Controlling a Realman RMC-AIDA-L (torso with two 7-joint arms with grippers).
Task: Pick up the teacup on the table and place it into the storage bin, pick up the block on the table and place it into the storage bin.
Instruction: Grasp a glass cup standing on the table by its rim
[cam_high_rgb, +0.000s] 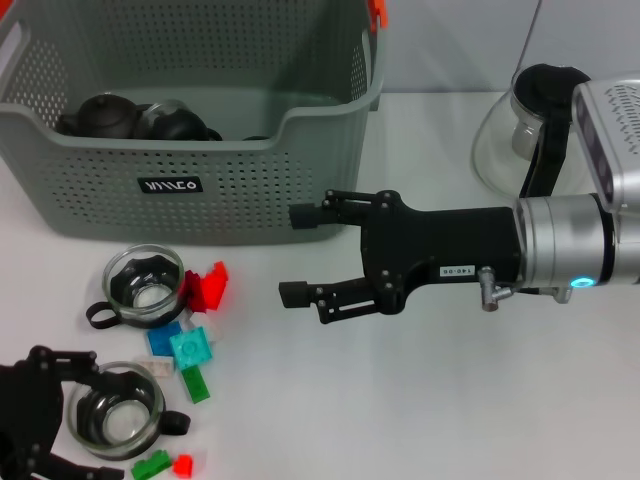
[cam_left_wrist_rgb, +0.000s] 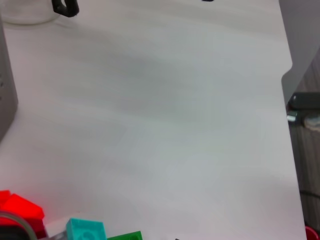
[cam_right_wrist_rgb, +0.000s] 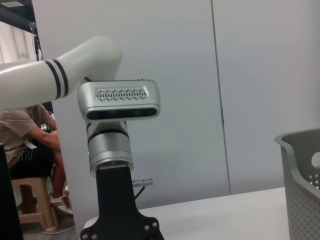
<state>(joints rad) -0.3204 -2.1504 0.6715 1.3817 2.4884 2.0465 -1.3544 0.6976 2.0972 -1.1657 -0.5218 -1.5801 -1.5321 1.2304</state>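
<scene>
Right gripper (cam_high_rgb: 297, 255) fingers spread, empty, hovering just off the storage bin (cam_high_rgb: 190, 160) front wall. Two glass teacups (cam_high_rgb: 146, 288) and scattered blocks (cam_high_rgb: 190, 347) beyond its fingertips. Left gripper (cam_high_rgb: 35, 425) beside nearer cup, fingers open.

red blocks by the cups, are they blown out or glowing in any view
Head view: the red blocks glow oversaturated, edges lost. Left wrist view: the red block glows too, and the table shows soft grey shadow. Right wrist view: none visible.

Black label (cam_high_rgb: 169, 185) on storage bin (cam_high_rgb: 215, 170) front wall: white stylised lettering, roughly "MISCO", uncertain. Small white sticker (cam_high_rgb: 456, 271) on right gripper (cam_high_rgb: 298, 254) body: digits, unreadable.
</scene>
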